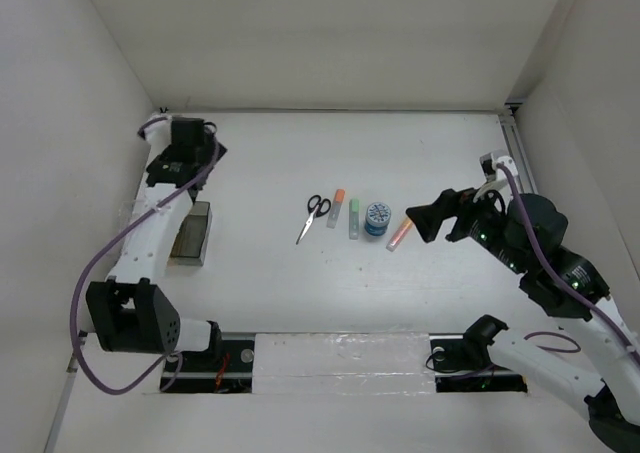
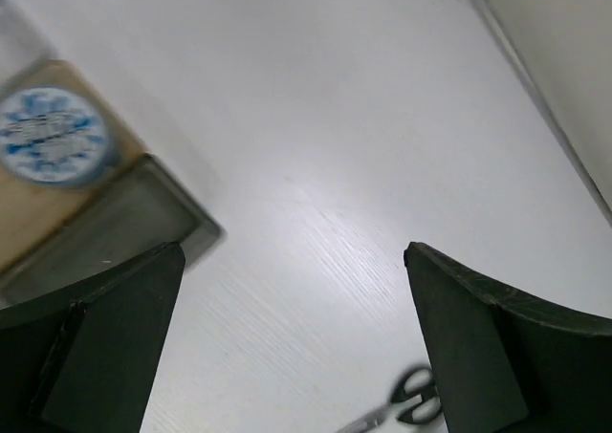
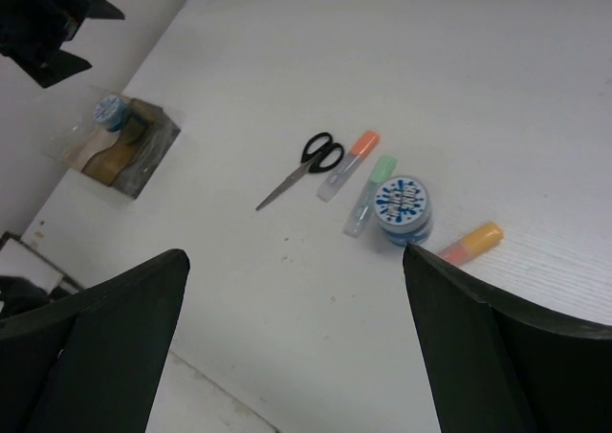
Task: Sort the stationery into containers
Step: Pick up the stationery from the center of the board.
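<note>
Ok, left gripper (image 2: 296, 352): jaws spread wide, nothing between them, only bare table (image 2: 363, 165) in the gap. In the left wrist view a corner of the smoky dark bin (image 2: 134, 227) sits just up-left of the left finger. At the upper left of that frame a blue-and-white roll (image 2: 53, 135) lies flat, face up, on a tan-looking floor beside the dark bin. The right wrist view puts that roll inside the clear bin (image 3: 84, 139), which stands against the dark bin at mid left. The scissors (image 2: 406, 406) show at the bottom edge of the left wrist view, partly cut off. In the top view the left arm reaches to the upper left of the frame, with the dark bin beside its forearm.

Right gripper (image 3: 296, 352): also wide open and empty, held off the table. In the top view its tips sit right of centre, pointing left, near the highlighter (image 1: 400, 233) but apart from it.

The loose items lie in a row at frame centre. Left to right: scissors, handles toward the far side; orange-capped pen (image 3: 349, 161); green-capped pen (image 3: 371, 194); second roll (image 3: 404, 206), flat; highlighter, angled. The green-capped pen is just beside the second roll, and I cannot tell if they touch. All five lie on the table, well apart from both bins.
</note>
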